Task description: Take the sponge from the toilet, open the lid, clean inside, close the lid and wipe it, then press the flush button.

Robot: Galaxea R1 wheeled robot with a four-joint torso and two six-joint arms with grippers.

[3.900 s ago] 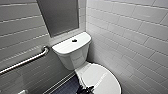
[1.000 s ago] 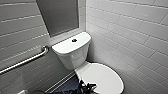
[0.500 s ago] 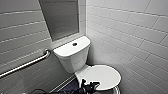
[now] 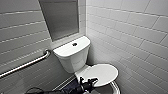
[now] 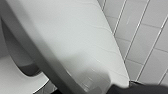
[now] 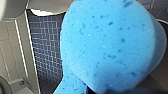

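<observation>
I see white tiled walls [image 4: 130,32] on both sides, and the toilet [image 4: 75,60] sits in the corner between them; a grey panel [image 4: 60,20] is on the wall above its tank [image 4: 71,53]. A shiny grab bar [image 4: 25,65] runs along the wall beside the tank.

The lid [image 4: 103,72] is tipped up a little at the front, and the rim of the bowl [image 4: 115,87] peeks out under it; in my left wrist view the lid [image 5: 75,42] is a big white slab with the bowl [image 5: 15,77] below it.

My left pincer [image 4: 88,81] is at the near edge of the lid; its two dark fingers [image 4: 81,80] are spread apart like a V and touch that edge; I cannot tell if they pinch it.

My right pincer [image 6: 112,90] pinches the bright blue sponge [image 6: 107,42], up in the air over the floor [image 6: 46,50] of small dark blue tiles.

The little dark flush button [image 4: 74,44] is in the middle of the tank top, well apart from both pincers.
</observation>
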